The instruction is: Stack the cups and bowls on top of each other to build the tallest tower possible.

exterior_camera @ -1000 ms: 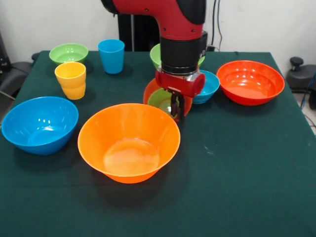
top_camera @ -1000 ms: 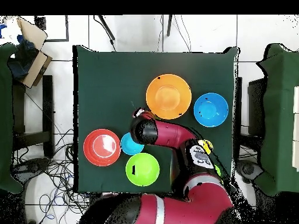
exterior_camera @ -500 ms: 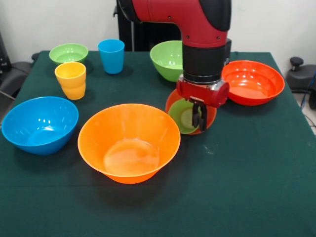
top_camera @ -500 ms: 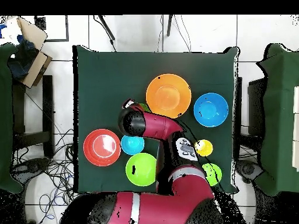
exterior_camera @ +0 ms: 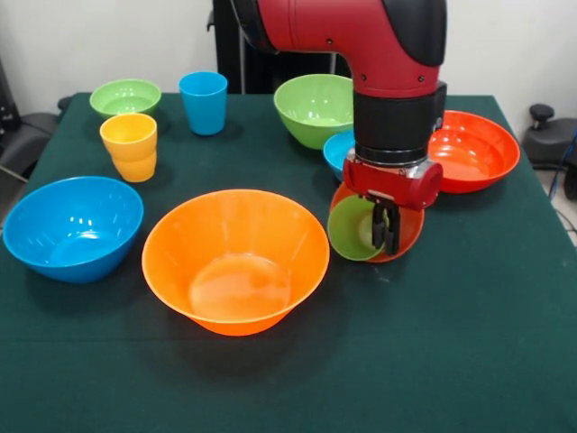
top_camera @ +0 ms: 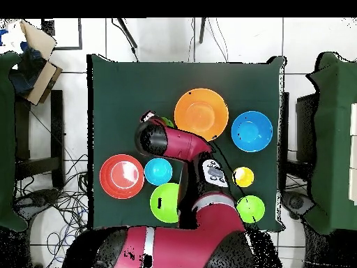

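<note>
Carried pair: small glossy green plastic cup (exterior_camera: 353, 229) nested inside a small red-orange plastic bowl (exterior_camera: 403, 236); both tilted on their side with mouths facing the camera, clear of the dark green cloth-covered table (exterior_camera: 469, 343)
Gripper (exterior_camera: 386, 225): fingers pinched over the rims of the nested pair; green cup and red-orange bowl hang beneath it
Position: between the large orange plastic bowl (exterior_camera: 236, 259) and the wide shallow red plastic bowl (exterior_camera: 469, 149); small blue plastic bowl (exterior_camera: 339, 150) just behind the arm
Others: large green bowl (exterior_camera: 313, 108), big blue bowl (exterior_camera: 72, 225), yellow-orange tumbler (exterior_camera: 130, 146), blue tumbler (exterior_camera: 203, 102), small green bowl (exterior_camera: 125, 96); all apart, unstacked
Step (judged): transport of the tower's base pair; no tower standing yet
Next move (judged): pick a bare patch of cloth, level the pair, lower, then release; tilt risks rolling
</note>
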Controlling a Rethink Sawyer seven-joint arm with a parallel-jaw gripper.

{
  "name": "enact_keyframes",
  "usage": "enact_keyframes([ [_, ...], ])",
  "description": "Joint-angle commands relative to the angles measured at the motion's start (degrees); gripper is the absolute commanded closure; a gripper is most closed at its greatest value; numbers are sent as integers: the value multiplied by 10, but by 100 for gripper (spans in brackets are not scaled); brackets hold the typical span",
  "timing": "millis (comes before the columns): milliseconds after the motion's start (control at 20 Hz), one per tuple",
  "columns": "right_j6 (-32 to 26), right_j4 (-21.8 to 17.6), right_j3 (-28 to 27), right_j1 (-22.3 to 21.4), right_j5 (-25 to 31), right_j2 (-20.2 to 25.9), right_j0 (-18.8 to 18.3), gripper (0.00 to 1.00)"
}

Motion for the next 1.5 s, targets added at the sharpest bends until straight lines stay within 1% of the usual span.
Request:
enact_keyframes([
  [50, 89, 42, -59, 72, -9, 36, 32, 100],
  [200, 95, 67, -85, 81, 1, 11, 54, 100],
  [400, 95, 95, -119, 98, 7, -14, 75, 100],
  [800, 104, 157, -173, 124, 33, -50, 116, 100],
  [1050, 107, 184, -180, 134, 31, -77, 139, 100],
  [1150, 112, 195, -183, 141, 37, -109, 158, 100],
  [1200, 117, 202, -185, 145, 47, -133, 171, 100],
  [1250, 119, 206, -183, 146, 51, -147, 179, 100],
  [1300, 126, 212, -183, 152, 63, -177, 195, 100],
  [1350, 128, 217, -179, 153, 65, -189, 203, 100],
  [1400, 131, 221, -175, 157, 69, -210, 215, 100],
  [1500, 129, 226, -161, 157, 63, -220, 222, 100],
])
